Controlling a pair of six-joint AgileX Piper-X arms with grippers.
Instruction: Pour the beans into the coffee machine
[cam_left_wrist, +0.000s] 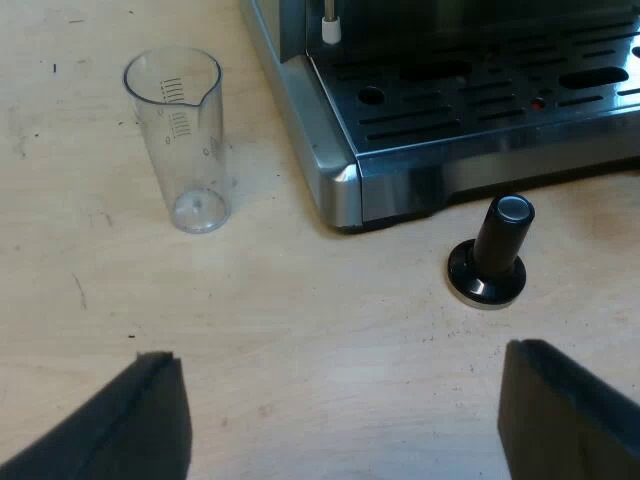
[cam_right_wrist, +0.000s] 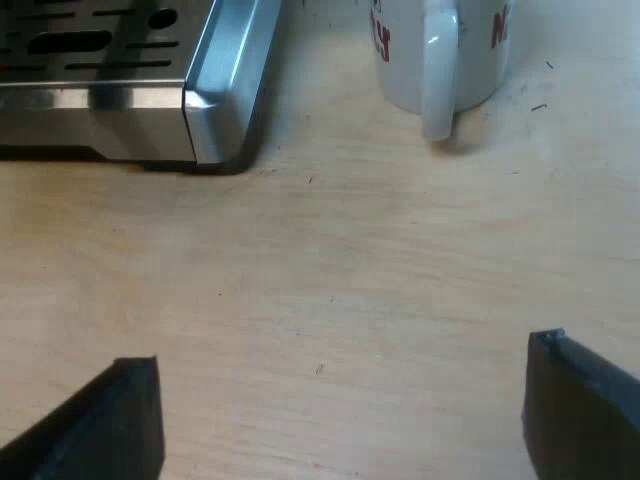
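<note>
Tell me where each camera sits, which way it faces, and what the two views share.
Left wrist view: rides the left arm, faces down at the table past the open left gripper, toward the measuring glass, the tamper and the espresso machine.
Right wrist view: rides the right arm, faces down past the open right gripper, toward the mug and a corner of the espresso machine.
Shared: the espresso machine and the table.

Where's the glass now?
Left wrist view: the glass stands upright on the table beside the machine's corner, untouched, ahead of the open left gripper.
</note>
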